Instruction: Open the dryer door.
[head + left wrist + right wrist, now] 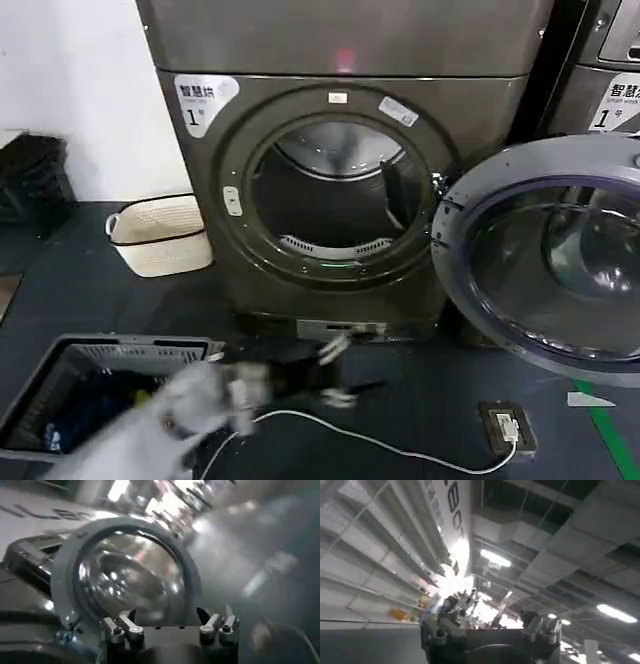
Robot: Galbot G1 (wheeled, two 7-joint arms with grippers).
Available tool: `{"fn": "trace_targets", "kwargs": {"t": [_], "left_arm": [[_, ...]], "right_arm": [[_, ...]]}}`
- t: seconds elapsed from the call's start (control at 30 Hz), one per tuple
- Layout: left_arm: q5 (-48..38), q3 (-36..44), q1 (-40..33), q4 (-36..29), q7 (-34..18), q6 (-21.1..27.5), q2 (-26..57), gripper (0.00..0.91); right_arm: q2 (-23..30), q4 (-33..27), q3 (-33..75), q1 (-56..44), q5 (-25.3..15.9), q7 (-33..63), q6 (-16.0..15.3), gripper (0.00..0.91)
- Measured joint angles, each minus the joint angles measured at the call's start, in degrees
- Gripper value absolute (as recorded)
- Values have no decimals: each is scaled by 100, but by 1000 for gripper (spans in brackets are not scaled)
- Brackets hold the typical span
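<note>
**Ana:** Dark floor (90, 270) runs across the laundry room to a white wall. What lies nearest?

**Ben:** Nearest in the head view is the left gripper (335, 375), low over the floor, its arm a blur at the near left. The blur suggests it is moving, and I read that as a pull-back, since nothing is held. Its own camera shows the jaws standing apart with only air between them (170, 630).

**Ana:** And beside it?

**Ben:** A grey basket (60, 395) with dark laundry sits near left, likely staged for loading. A white cable (400, 448) trails along the floor to a small box (507, 428).

**Ana:** Then the machine?

**Ben:** The dryer (480, 150) stands behind, marked "1", a red light glowing above the opening. Its drum is exposed.

**Ana:** So the door?

**Ben:** The door (470, 210) hangs from the right-hand hinge, swung well out, grey inner face and dark glass towards us. The left wrist camera looks straight at it (65, 570). I judge the task as good as done.

**Ana:** Farther off?

**Ben:** A cream basket (160, 235) rests by the wall, and a second machine (610, 70) stands behind the door.

**Ana:** The right gripper?

**Ben:** Its camera (490, 630) faces the ceiling lights, so that arm seems parked. The jaws stand apart, empty.
</note>
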Motion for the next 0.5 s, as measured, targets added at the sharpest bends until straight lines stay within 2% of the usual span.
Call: {"fn": "trace_targets", "kwargs": {"t": [0.13, 0.2, 0.33, 0.43, 0.5], "left_arm": [[671, -873, 621, -94, -103, -592, 1042, 907], [1090, -1391, 1035, -68, -253, -875, 1542, 907], [2315, -2291, 1698, 178, -425, -1575, 2353, 907], [3378, -2698, 1882, 433, -449, -1633, 2779, 907], [4084, -2932, 1950, 563, -445, -1637, 2977, 907]], "right_arm": [[-2, 38, -117, -34, 507, -101, -268, 907], [17, 40, -168, -44, 692, -118, -304, 907], [12, -20, -260, -36, 755, -131, -266, 907], [-38, -100, -290, -19, 930, -130, 1, 907], [-48, -150, -292, -30, 1079, -180, 51, 907]]}}
